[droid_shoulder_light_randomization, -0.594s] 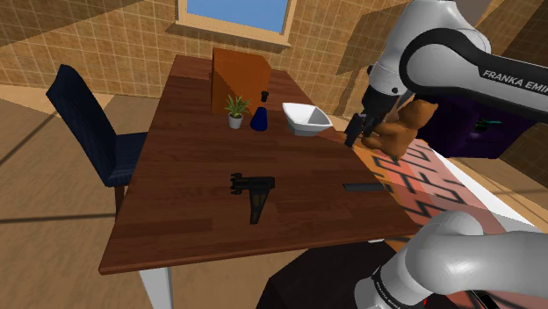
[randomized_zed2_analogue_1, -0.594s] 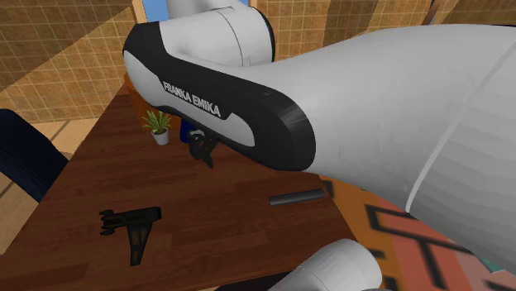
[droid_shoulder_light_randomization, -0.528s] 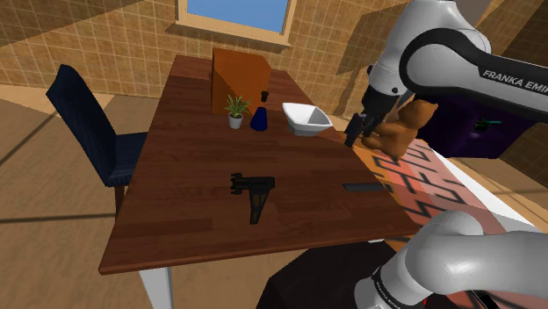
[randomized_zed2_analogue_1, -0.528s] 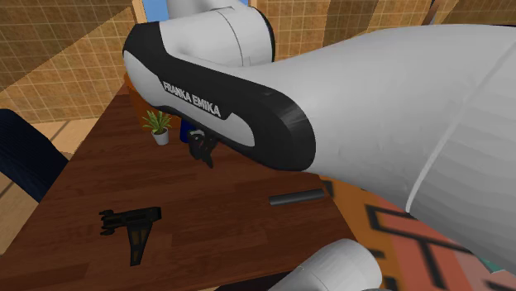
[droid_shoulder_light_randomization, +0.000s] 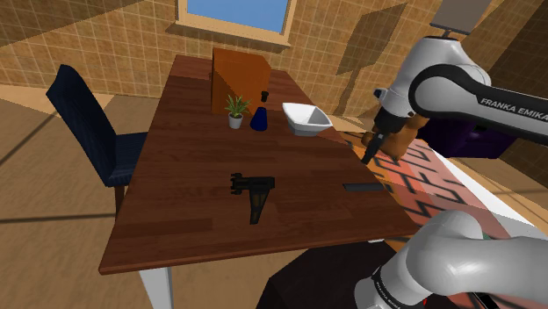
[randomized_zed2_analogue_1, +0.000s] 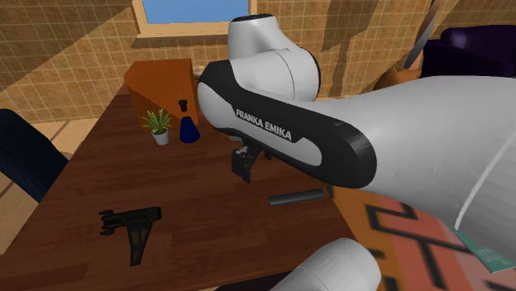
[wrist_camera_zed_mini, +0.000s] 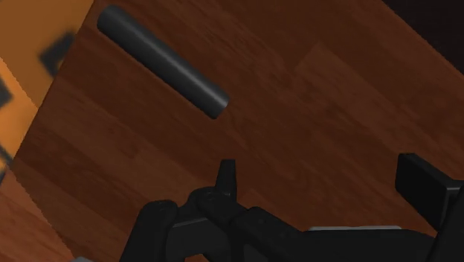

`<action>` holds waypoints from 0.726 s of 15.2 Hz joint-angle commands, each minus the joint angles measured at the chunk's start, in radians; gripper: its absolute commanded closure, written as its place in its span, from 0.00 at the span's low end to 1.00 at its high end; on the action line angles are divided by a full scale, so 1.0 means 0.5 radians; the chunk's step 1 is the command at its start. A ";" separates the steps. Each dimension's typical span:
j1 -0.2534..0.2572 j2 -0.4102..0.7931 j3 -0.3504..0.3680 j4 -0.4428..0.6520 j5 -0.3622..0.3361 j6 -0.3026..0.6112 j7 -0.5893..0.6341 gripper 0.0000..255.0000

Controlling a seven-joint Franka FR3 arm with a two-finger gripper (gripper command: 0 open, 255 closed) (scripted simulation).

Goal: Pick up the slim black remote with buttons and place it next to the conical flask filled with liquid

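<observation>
Dark wood table (droid_shoulder_light_randomization: 189, 154): brown box (droid_shoulder_light_randomization: 239, 79) at far end, w/ a tiny black item (droid_shoulder_light_randomization: 264, 94) beside it. In front of box, small potted plant (droid_shoulder_light_randomization: 235, 111) & blue conical flask (droid_shoulder_light_randomization: 259, 119) stand side by side, white bowl (droid_shoulder_light_randomization: 306, 118) near them twd the shoulder view's right. Mid-table lies a black gun-shaped object (droid_shoulder_light_randomization: 253, 191); slim dark-grey remote (droid_shoulder_light_randomization: 362, 186) lies flat nr the edge at that view's right, well apart from flask.

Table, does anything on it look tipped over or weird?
Nothing is spilled: the blue flask, potted plant and white bowl stand upright. The dark remote lies flat close to the edge of the table, which looks a little risky.
</observation>
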 commanded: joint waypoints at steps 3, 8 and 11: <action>0.006 -0.014 -0.277 -0.141 -0.178 0.118 -0.432 0.00; 0.025 0.109 -0.646 -0.199 -0.406 0.289 -0.961 0.00; 0.070 0.253 -0.879 -0.182 -0.525 0.415 -1.276 0.00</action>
